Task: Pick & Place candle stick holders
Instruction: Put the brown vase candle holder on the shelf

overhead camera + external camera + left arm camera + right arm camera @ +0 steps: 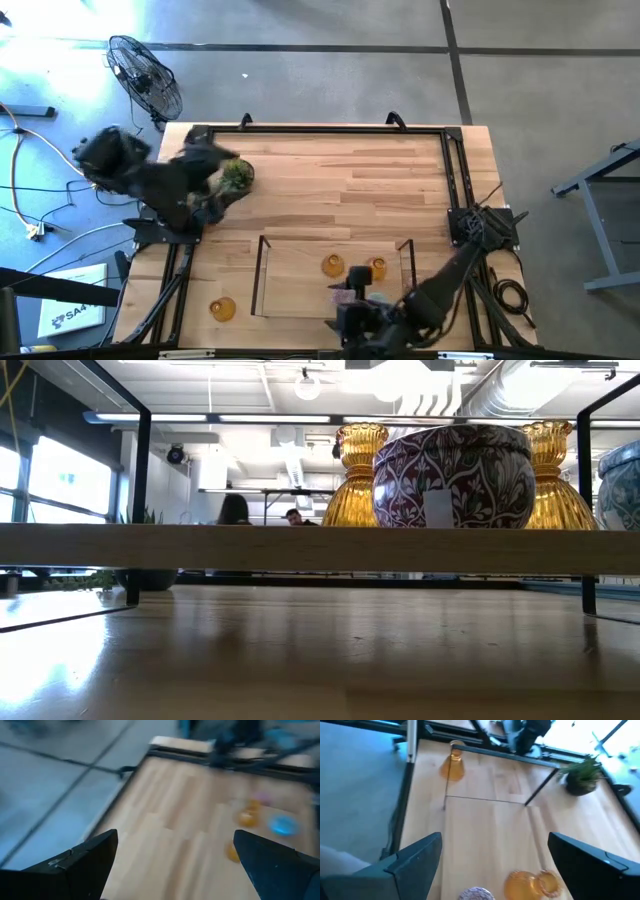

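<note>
Two amber holders (333, 266) stand inside the frame (262, 275); one (222, 308) waits outside; left gripper (175, 865) and right gripper (492, 865) both spread, empty.

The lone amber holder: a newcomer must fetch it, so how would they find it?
Start at the wooden table and go to its near left corner, outside the black frame. The amber holder stands there alone; the other two amber ones sit together inside the frame.

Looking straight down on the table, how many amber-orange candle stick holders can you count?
3: two amber holders side by side inside the wire frame, one outside it near the left front corner. The right arm may hide others.
</note>
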### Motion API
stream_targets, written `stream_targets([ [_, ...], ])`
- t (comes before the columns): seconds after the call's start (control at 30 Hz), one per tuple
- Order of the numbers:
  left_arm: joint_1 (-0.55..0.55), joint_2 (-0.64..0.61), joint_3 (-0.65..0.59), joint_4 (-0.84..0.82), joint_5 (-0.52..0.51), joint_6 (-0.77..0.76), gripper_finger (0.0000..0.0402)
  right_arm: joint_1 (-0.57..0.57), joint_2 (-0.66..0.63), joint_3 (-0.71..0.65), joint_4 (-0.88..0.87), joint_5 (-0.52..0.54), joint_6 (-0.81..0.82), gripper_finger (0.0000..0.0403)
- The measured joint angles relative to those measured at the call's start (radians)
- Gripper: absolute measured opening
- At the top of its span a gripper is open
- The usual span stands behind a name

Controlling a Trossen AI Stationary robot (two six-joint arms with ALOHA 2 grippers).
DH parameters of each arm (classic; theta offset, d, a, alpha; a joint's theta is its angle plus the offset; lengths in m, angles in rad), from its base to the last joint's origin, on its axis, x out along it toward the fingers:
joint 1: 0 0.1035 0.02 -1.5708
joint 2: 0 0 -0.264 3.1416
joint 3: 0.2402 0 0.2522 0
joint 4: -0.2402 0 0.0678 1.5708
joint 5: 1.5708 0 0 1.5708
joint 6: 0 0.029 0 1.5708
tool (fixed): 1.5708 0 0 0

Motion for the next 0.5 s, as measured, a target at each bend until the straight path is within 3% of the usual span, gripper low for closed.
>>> stream_targets([
  [0.2, -0.239, -0.011, -0.002, 0.001, 0.059, 0.002, 0.0390, 0.038, 0.000, -0.011, -0.028, 0.081, 0.003, 0.0360],
  [0.37, -0.390, 0.036, -0.010, 0.004, 0.180, 0.193, 0.0390, 0.040, 0.000, -0.011, -0.025, 0.098, 0.003, 0.0358],
  [0.5, -0.455, 0.059, -0.098, 0.002, 0.314, 0.328, 0.0390, 0.037, 0.000, -0.011, -0.025, 0.097, 0.025, 0.0360],
])
